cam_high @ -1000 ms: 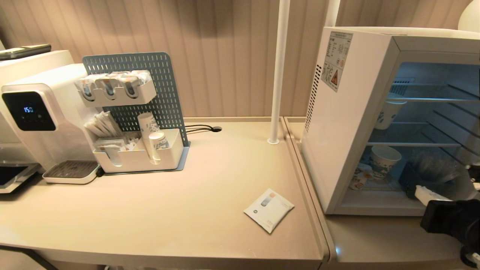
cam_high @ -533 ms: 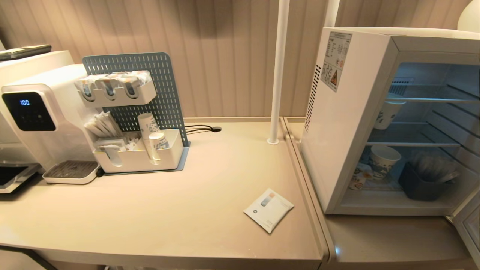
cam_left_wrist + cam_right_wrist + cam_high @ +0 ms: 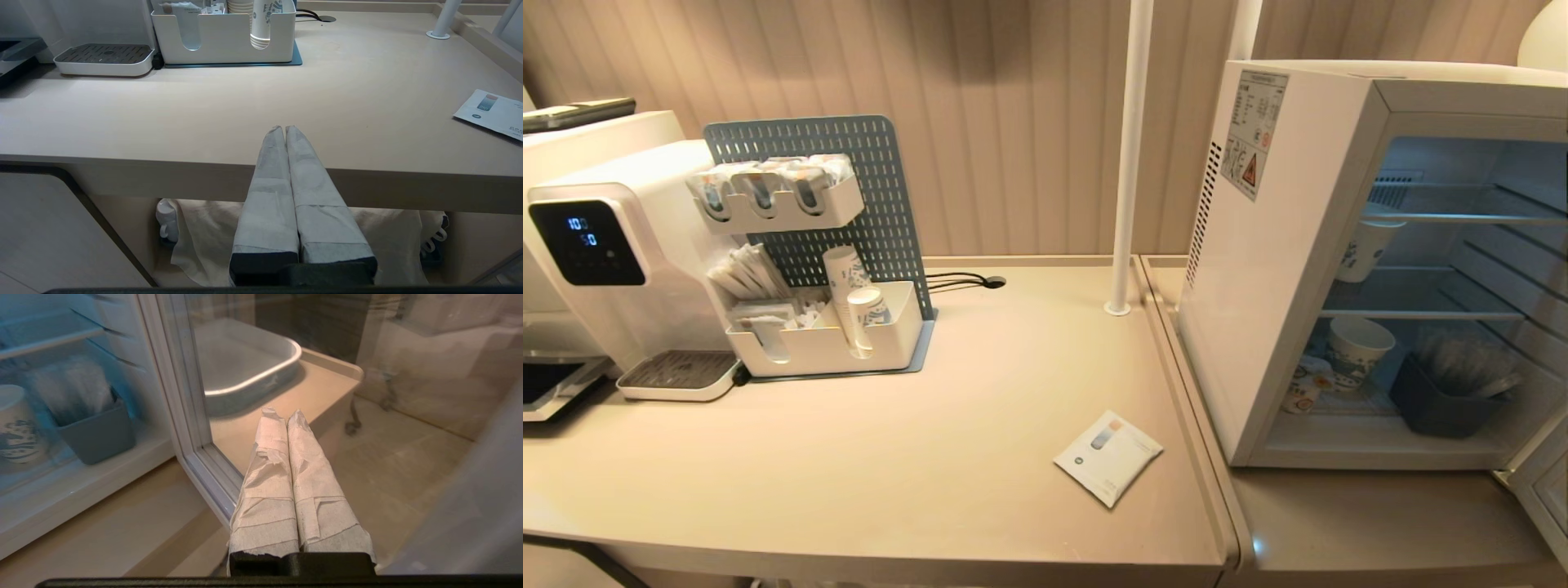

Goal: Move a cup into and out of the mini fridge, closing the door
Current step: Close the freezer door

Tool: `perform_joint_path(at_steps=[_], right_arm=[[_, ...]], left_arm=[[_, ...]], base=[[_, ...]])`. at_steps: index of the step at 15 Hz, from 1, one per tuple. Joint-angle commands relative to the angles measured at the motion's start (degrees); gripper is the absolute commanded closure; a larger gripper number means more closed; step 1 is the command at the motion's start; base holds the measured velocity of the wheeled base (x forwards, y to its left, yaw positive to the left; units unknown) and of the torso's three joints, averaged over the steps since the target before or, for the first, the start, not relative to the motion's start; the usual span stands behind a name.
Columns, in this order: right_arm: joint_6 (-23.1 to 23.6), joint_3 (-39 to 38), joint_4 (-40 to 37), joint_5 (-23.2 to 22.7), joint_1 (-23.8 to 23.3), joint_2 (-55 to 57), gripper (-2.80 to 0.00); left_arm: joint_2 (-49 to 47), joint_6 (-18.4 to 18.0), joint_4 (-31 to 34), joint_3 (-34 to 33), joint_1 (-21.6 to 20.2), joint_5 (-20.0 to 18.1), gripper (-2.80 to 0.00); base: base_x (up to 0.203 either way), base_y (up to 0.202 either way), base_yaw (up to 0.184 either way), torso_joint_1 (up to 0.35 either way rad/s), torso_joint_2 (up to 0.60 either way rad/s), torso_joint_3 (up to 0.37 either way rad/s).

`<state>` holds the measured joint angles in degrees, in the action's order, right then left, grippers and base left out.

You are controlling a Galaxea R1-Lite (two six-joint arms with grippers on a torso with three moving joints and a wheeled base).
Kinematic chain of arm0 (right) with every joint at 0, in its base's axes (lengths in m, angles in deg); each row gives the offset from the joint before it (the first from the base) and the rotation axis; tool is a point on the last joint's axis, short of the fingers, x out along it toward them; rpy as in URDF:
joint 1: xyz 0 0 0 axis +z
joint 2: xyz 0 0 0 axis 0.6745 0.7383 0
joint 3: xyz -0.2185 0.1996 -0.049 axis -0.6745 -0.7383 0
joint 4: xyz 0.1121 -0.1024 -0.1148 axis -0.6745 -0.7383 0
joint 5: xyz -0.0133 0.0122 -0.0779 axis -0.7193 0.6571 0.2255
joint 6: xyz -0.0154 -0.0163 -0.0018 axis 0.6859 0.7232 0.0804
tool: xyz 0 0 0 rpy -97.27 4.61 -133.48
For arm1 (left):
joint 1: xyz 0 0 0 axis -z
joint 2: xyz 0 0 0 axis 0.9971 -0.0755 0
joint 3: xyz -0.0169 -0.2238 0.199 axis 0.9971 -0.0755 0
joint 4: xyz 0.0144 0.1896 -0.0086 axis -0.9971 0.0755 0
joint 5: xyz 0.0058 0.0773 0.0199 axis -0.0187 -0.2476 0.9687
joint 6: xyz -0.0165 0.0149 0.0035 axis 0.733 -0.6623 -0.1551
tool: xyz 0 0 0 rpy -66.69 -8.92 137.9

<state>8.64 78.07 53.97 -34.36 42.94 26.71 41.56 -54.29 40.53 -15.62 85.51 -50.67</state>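
R gripper (image 3: 286,414) gone from fridge front since earlier, paper-wrapped fingers pressed together by boxy white mini fridge (image 3: 1282,245) w/ glass door (image 3: 192,416) open

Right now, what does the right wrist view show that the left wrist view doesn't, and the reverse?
Right wrist only: the open white mini fridge, its glass-windowed door swung out, a dark grey bin and a patterned white paper cup inside, a pale blue tray seen through the glass, and the right gripper.

Left wrist only: the white organiser caddy, a grey drip tray, a white sachet, and the left gripper.

Shared: beige countertop; each gripper's paper-wrapped jaws are shut and empty.
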Motion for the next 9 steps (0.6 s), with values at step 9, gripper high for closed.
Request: perform_joint_path(at_steps=[9], right_arm=[[6.17,-8.26,-8.04,-51.07,-0.44,-17.41,0.00]], left_arm=[[0.00,0.04,0.06,-0.09,-0.02,0.02,0.00]], base=[[0.000,0.000,0.000,0.000,0.00,0.000]])
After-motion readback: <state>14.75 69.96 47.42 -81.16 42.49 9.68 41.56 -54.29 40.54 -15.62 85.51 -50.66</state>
